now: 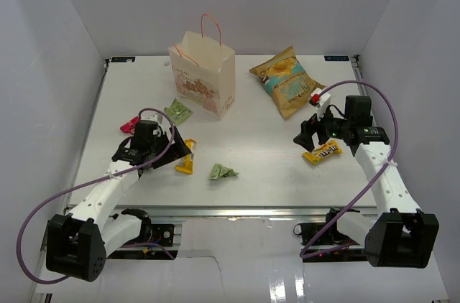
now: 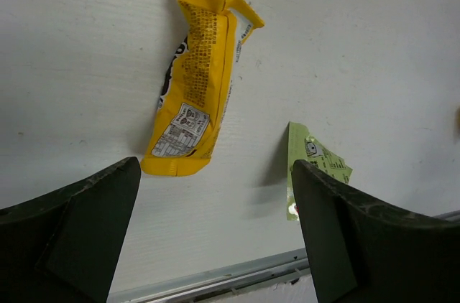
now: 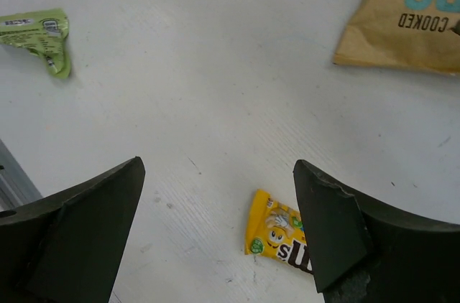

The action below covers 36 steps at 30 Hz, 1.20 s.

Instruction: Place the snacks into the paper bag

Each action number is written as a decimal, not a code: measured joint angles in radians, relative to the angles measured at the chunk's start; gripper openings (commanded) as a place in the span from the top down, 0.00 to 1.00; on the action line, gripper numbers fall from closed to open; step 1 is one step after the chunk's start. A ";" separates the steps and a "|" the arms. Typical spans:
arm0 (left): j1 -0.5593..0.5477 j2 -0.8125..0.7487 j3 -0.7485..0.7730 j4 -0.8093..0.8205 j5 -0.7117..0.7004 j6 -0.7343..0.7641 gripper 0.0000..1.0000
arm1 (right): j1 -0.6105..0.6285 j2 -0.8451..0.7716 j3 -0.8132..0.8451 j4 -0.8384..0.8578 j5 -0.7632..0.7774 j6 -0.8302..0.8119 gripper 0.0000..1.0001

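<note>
The cream paper bag (image 1: 205,73) stands upright at the back middle, orange handles up. The yellow-and-teal crisp bag (image 1: 287,82) lies to its right and shows in the right wrist view (image 3: 410,23). My left gripper (image 1: 175,154) is open and empty just above the table, short of an orange-yellow bar (image 2: 194,87) (image 1: 185,163). A green packet (image 1: 223,171) lies to the bar's right (image 2: 316,166). My right gripper (image 1: 307,138) is open and empty, hovering over a yellow candy pack (image 1: 322,152) (image 3: 277,238) that sits beside its right finger.
A second green packet (image 1: 177,110) lies left of the paper bag, and a red packet (image 1: 129,126) lies further left. A small red-and-white item (image 1: 316,98) sits by the right wrist. The table's metal front rail (image 2: 215,274) is close below the left gripper. White walls enclose the table.
</note>
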<state>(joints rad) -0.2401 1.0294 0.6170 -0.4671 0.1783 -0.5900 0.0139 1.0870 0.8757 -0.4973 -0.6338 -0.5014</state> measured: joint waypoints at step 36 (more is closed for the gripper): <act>-0.195 0.441 0.209 -0.026 -0.305 0.026 0.75 | 0.000 0.040 -0.073 0.009 -0.205 -0.050 0.10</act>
<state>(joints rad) -0.4351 1.4708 0.8261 -0.4934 -0.1268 -0.5640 0.0135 1.1271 0.8028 -0.4885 -0.8387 -0.5518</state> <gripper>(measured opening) 0.316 0.901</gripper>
